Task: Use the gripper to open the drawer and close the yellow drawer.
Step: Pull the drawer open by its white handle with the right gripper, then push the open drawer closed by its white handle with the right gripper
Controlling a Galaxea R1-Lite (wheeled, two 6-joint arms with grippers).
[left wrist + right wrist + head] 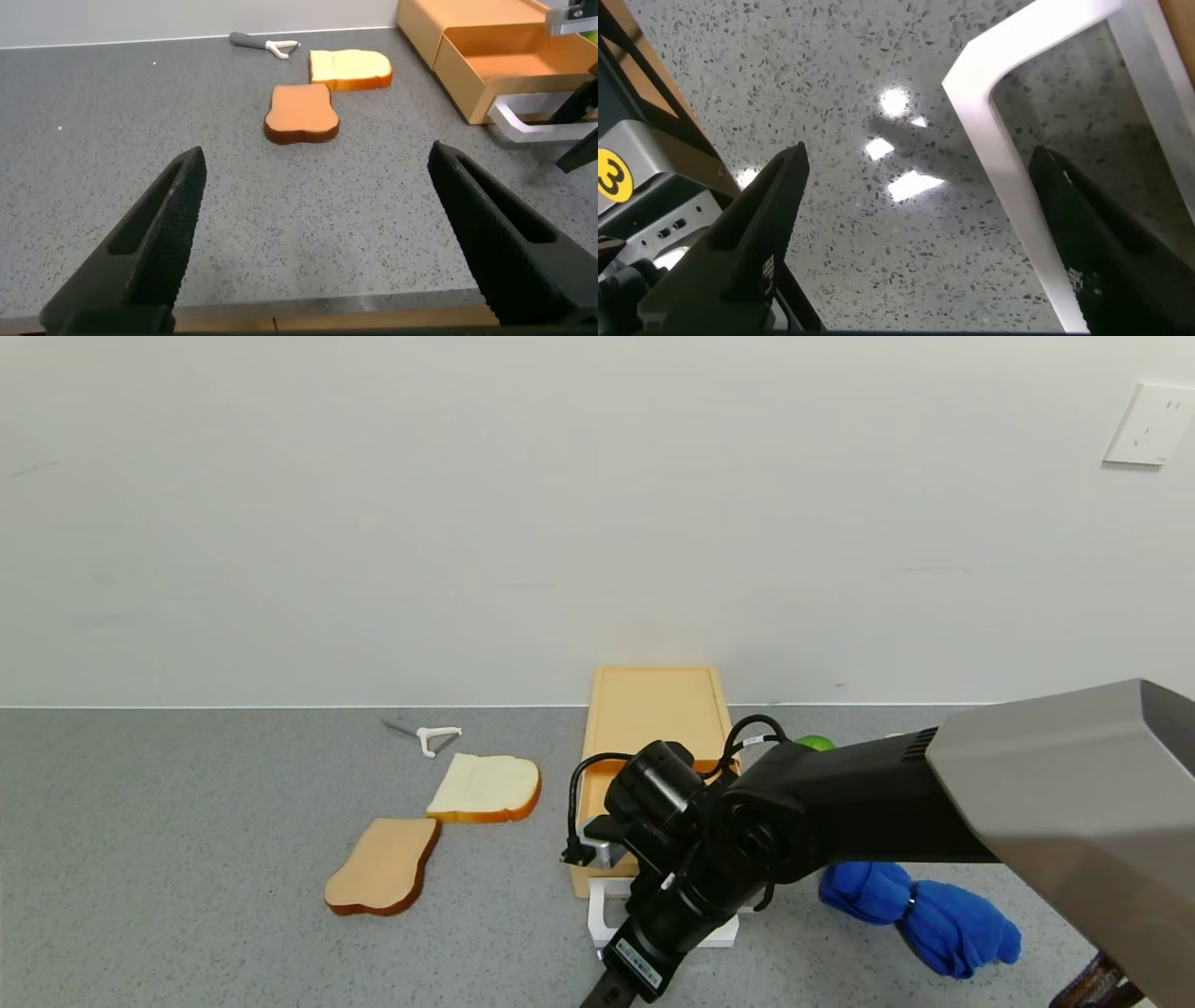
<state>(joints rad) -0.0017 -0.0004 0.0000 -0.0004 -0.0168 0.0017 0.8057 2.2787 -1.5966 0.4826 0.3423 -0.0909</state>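
Note:
The pale yellow drawer box (pixel 653 709) lies at the middle of the grey counter, and its tray (pixel 523 65) is pulled out toward me. The white loop handle (pixel 602 910) sticks out at the front. My right arm's wrist (pixel 672 887) hangs over the handle and hides the fingers in the head view. In the right wrist view my right gripper (pixel 920 163) is open and points down at the counter; the handle's white bar (pixel 1008 177) lies between the fingers, close to one of them. My left gripper (pixel 316 154) is open and empty, held well above the counter's near edge.
Two bread slices (pixel 383 866) (pixel 485 787) lie left of the drawer, with a white peeler (pixel 431 737) behind them. A blue cloth (pixel 920 905) lies right of the drawer and a green object (pixel 815 743) shows behind my right arm. The wall stands right behind the drawer box.

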